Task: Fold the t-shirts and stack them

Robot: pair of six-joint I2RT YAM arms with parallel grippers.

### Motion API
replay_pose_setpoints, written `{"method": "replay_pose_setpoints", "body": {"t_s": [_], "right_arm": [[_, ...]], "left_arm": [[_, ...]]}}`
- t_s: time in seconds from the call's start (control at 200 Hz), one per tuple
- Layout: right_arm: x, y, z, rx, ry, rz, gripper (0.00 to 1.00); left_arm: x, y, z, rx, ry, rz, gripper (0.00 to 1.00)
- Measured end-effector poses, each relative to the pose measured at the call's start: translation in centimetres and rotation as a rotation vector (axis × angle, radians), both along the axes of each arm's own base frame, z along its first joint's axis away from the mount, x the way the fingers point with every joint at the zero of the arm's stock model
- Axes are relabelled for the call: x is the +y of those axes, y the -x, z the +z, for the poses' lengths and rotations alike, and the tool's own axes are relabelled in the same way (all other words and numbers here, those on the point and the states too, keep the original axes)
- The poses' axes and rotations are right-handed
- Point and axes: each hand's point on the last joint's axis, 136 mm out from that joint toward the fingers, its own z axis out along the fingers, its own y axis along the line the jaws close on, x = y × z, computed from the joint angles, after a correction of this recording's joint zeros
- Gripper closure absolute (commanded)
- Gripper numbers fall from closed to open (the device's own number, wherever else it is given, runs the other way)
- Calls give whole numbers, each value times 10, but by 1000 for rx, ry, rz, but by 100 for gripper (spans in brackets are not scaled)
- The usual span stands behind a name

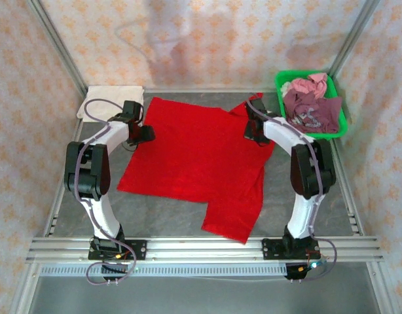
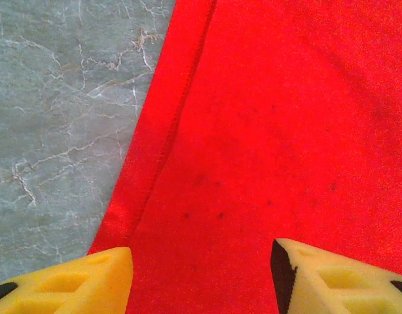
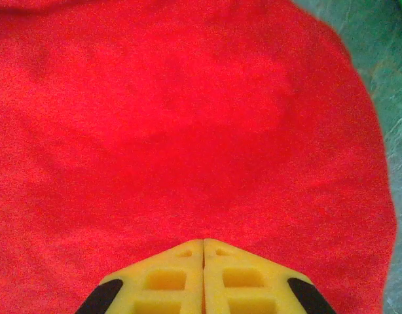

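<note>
A bright red t-shirt [image 1: 194,163] lies spread flat across the middle of the table. My left gripper [image 1: 147,134] hangs over the shirt's left edge. Seen from the left wrist, this gripper [image 2: 201,261] is open, with the stitched hem [image 2: 168,131] and plain red cloth between its yellow fingers. My right gripper [image 1: 252,134] is at the shirt's far right part. From the right wrist this gripper [image 3: 203,242] is shut, its tips together above the red t-shirt [image 3: 188,131] and holding nothing. A cream-white t-shirt [image 1: 112,98] lies folded at the back left.
A green plastic basket [image 1: 345,121] at the back right holds maroon [image 1: 312,111] and pink [image 1: 312,84] t-shirts. Grey marbled tabletop [image 2: 57,118] shows left of the red shirt. Metal frame rails run along the table's sides and near edge.
</note>
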Motion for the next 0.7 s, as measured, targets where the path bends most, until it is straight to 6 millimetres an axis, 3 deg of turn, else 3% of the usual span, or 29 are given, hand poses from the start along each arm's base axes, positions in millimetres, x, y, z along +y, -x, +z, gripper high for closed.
{"method": "replay_pose_setpoints", "body": {"t_s": [0.15,0.32,0.43,0.49,0.701], "right_arm": [[6,-16,-19,32,1,2,93],[24,-53,-35,30,-36,17,95],[37,-75,-48,32,-68,37,95],[45,-87,-44,12,-88,54,95],[86,-131,-42,-48,-182,122,95]], "left_arm": [[2,9,-12,27,25,48,43],[15,53,-42,119,41,132,43],[25,70,-28,86,48,185,43],[29,76,-18,61,51,202,43],[22,73,22,-49,58,178,42]]}}
